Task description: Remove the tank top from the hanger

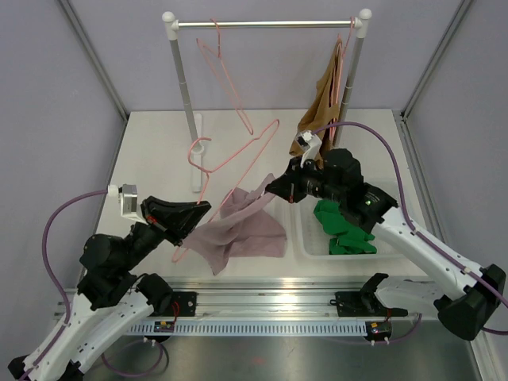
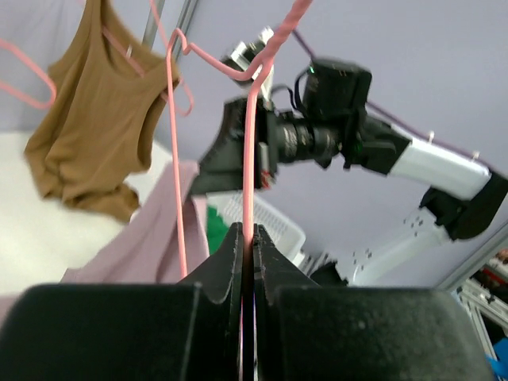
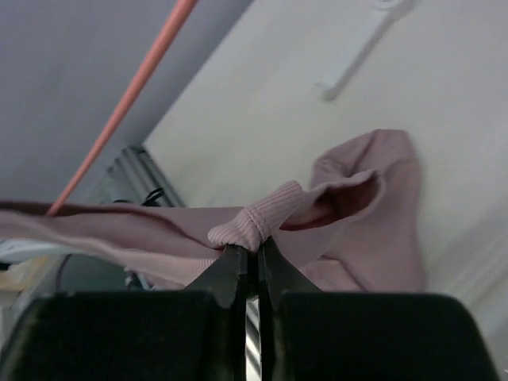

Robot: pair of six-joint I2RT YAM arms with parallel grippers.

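The mauve tank top (image 1: 246, 232) lies mostly slumped on the table, with one strap lifted toward the right. My right gripper (image 1: 272, 189) is shut on that ribbed strap (image 3: 262, 221), which bunches just above the fingertips of the gripper (image 3: 254, 250). The pink wire hanger (image 1: 248, 151) tilts above the table, hook to the left. My left gripper (image 1: 203, 209) is shut on one of its shoulder wires, seen clamped between the jaws of the gripper (image 2: 252, 236). Part of the tank top (image 2: 147, 242) still drapes against the hanger (image 2: 251, 151).
A white rack (image 1: 181, 71) with a metal rail stands at the back. An empty pink hanger (image 1: 226, 75) hangs from it, and a brown tank top (image 1: 324, 99) on another hanger hangs at its right end. A white bin (image 1: 305, 238) with green clothes (image 1: 341, 226) sits under my right arm.
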